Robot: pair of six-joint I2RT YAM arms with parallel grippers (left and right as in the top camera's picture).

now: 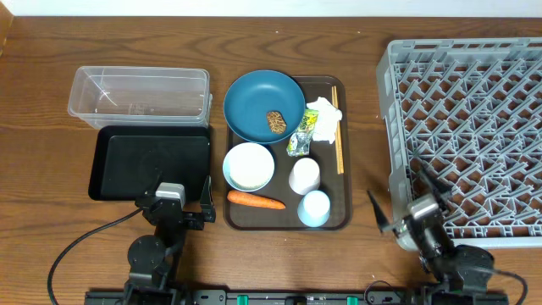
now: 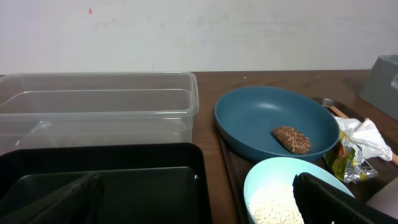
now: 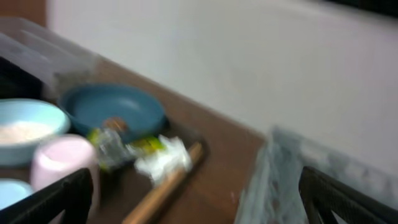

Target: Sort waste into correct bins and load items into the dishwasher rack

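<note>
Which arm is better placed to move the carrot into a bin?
Left. The left gripper is close to the carrot and beside the black tray and clear tub; the right gripper stands by the rack, farther away.

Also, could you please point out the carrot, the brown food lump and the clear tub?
carrot (image 1: 256,201), overhead view, middle of its body.
brown food lump (image 2: 292,139), left wrist view, its top.
clear tub (image 2: 93,127), left wrist view, its near wall.

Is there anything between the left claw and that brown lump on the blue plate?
Yes: the white bowl of rice sits between the left gripper and the brown lump on the blue plate.
</note>
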